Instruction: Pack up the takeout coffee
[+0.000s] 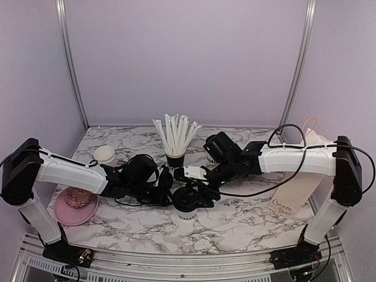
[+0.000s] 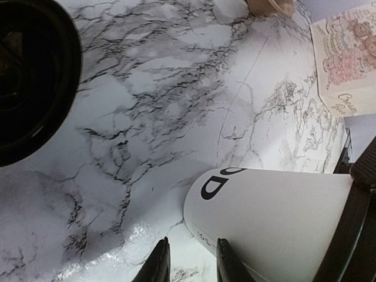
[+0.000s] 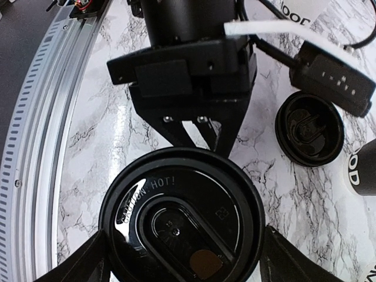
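On the marble table (image 1: 247, 217), a pink plate (image 1: 64, 216) lies at the far left, with a lidless white cup (image 1: 106, 154) behind it. The left gripper (image 2: 191, 242) reaches in towards the middle. Its fingers stand only a narrow gap apart with bare marble between them, pinching nothing, and one finger (image 2: 228, 261) is right against the base of the lidded cup (image 2: 276, 217). That cup stands upright near the centre of the table, just in front of the black cup of straws (image 1: 175, 160), black letters showing at its base. From the right wrist view its black lid (image 3: 182, 217) reads "CAUTION HOT!". A loose lid (image 3: 309, 129) lies on the marble just beside it. The right gripper (image 3: 188, 258) has its fingers spread wide, one on either side of the lidded cup. The lid hides the contact, so I cannot tell whether they press the cup. A paper bag (image 1: 296, 191) stands at the far right.
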`<control>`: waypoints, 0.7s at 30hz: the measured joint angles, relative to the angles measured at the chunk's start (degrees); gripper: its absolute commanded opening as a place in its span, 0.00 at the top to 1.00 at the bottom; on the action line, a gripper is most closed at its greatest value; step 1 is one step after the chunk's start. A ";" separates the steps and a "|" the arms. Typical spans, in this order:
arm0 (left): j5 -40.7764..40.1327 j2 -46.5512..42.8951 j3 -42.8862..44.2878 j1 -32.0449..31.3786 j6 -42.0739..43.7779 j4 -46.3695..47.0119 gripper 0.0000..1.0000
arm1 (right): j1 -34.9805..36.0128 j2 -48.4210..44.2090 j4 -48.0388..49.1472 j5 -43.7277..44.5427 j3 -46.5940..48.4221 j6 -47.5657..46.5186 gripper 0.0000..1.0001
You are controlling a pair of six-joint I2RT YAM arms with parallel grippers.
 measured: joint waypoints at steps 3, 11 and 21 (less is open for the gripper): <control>-1.95 -3.17 -1.31 0.00 -0.81 -0.31 0.51 | -0.04 -0.11 -0.04 -0.09 0.02 0.02 0.28; -4.50 -14.14 -5.22 -1.14 -0.31 2.14 0.30 | -2.60 1.44 -2.08 -3.28 1.88 1.31 0.28; -1.99 -11.23 -3.34 -6.08 2.16 4.72 0.41 | -3.63 2.14 -2.32 -5.22 2.03 1.86 0.28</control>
